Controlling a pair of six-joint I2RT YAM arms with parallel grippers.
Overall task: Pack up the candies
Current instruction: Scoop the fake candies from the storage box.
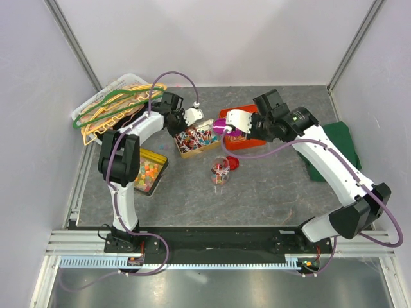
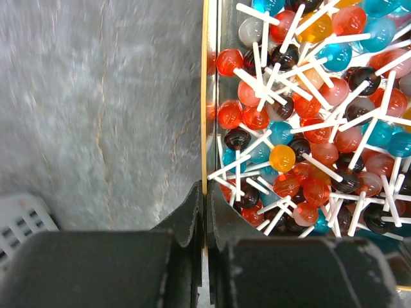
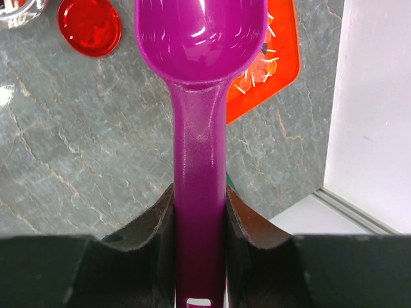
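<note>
Purple scoop (image 3: 199, 38), bowl empty, handle pinched by right gripper (image 3: 200, 196), beyond clear jar (image 1: 220, 173). Left gripper (image 2: 205, 192) clamped on gold tin (image 2: 205, 96) rim. Candies (image 1: 149, 172) mostly left of jar, few inside; packing seemingly just begun.

A white basket (image 1: 125, 79) piled with green, yellow and orange clothes hangers (image 1: 119, 102) sits in the far left corner of the grey table (image 1: 257, 199), and a dark green cloth (image 1: 340, 147) lies against the right edge. Toward the far middle stand a gold tin (image 1: 199, 153) and, just right of it, an orange tray (image 1: 247, 144), with a purple scoop (image 1: 225, 127) between them, its bowl toward the tin. A round red lid (image 1: 232, 163) lies flat on the near side of the tray.
</note>
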